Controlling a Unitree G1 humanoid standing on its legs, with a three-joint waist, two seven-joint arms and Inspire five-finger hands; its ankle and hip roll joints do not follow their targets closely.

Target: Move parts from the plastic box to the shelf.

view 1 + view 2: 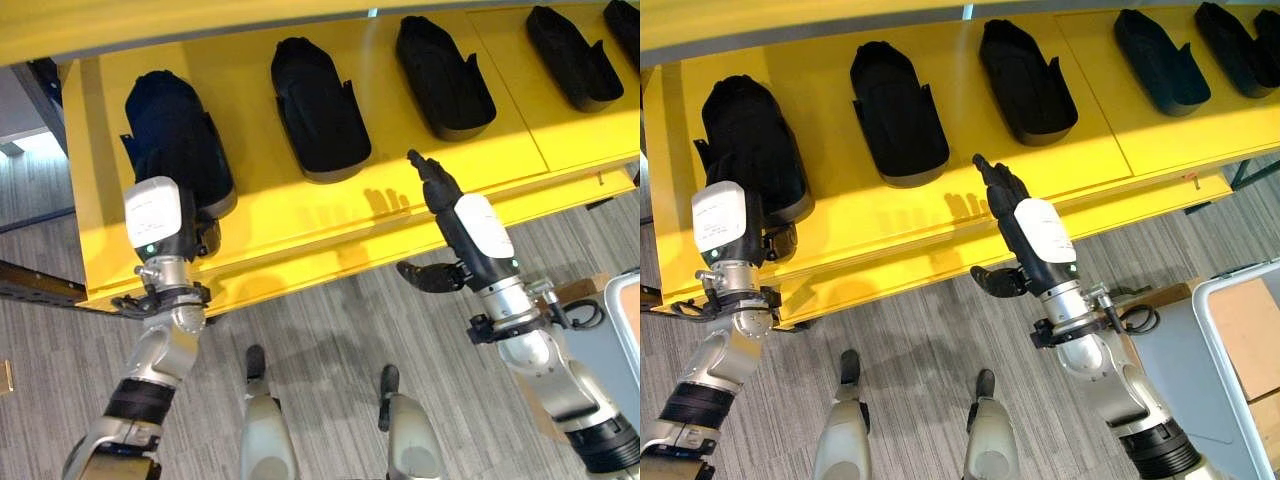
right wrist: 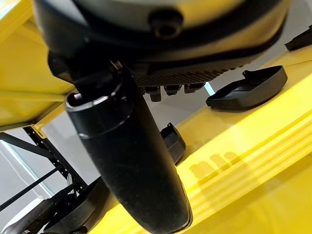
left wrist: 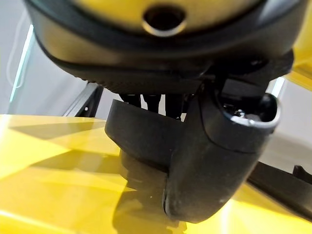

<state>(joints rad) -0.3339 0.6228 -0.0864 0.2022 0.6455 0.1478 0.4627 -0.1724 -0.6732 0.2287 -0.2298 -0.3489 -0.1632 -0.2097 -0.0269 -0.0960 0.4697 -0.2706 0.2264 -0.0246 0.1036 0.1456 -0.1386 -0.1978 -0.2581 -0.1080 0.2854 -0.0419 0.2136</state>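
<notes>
Several black moulded parts lie in a row on the yellow shelf (image 1: 300,215). My left hand (image 1: 165,225) is at the leftmost black part (image 1: 170,120), near the shelf's front left corner. In the left wrist view its thumb (image 3: 214,161) and fingers are spread open by that part (image 3: 141,141). My right hand (image 1: 470,230) hovers over the shelf's front edge, between the second part (image 1: 318,110) and the third part (image 1: 443,75). It is open, fingers straight, thumb (image 2: 131,161) stretched out, holding nothing.
Two more black parts (image 1: 572,55) lie farther right on the shelf. An upper yellow board (image 1: 200,25) overhangs the back of the shelf. A white-rimmed plastic box (image 1: 1205,300) stands on the floor at the far right, with brown items inside.
</notes>
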